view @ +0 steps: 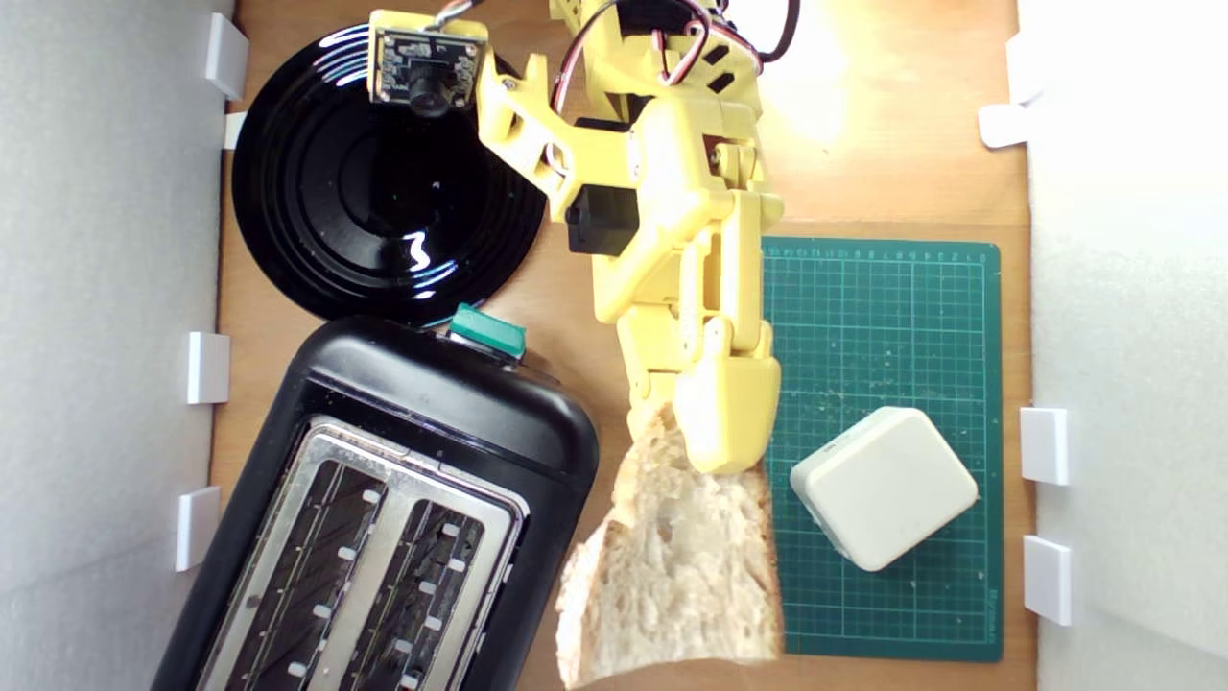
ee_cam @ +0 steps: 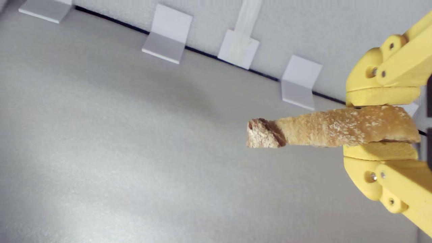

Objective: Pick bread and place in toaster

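Note:
My yellow gripper [view: 705, 446] is shut on the bread [view: 672, 566], a pale porous slice with a light brown crust, and holds it by one end. In the exterior view the slice hangs lifted between the toaster and the green mat. The wrist view shows the bread [ee_cam: 332, 127] edge-on, clamped between the two yellow fingers [ee_cam: 381, 98], against a grey wall. The toaster [view: 384, 518] is black with a shiny metal top, two long empty slots and a teal lever [view: 487, 331]; it lies to the exterior view's left of the bread.
A round glossy black plate [view: 384, 187] sits behind the toaster. A green cutting mat [view: 883, 317] carries a smooth cream-white rounded block [view: 883, 485] beside the bread. White foam walls with small white brackets [view: 1044, 444] border the wooden table on both sides.

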`<action>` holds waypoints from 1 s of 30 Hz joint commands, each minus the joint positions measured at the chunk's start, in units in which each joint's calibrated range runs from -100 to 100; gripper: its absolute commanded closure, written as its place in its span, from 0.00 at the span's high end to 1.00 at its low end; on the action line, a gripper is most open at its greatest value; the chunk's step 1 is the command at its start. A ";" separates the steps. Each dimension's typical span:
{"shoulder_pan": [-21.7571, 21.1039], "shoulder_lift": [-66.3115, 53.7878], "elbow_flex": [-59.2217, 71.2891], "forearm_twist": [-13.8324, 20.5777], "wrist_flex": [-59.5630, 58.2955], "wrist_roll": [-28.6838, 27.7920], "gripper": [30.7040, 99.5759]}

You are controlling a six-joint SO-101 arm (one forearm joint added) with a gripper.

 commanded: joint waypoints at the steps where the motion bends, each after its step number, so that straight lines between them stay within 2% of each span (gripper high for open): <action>1: -0.30 -4.72 -10.90 0.04 13.77 4.54 0.37; 11: 0.43 -4.89 -29.51 0.04 32.29 12.49 0.37; 21: 1.80 -4.89 -43.40 -0.05 53.45 27.61 0.37; 23: 3.89 -4.89 -44.76 -1.77 57.20 30.01 0.37; 27: 9.21 -4.89 -46.39 -8.12 64.80 37.70 0.37; 28: 10.42 -4.89 -46.39 -9.03 66.25 39.22 0.37; 30: 12.03 -4.81 -46.39 -8.75 68.47 41.11 0.37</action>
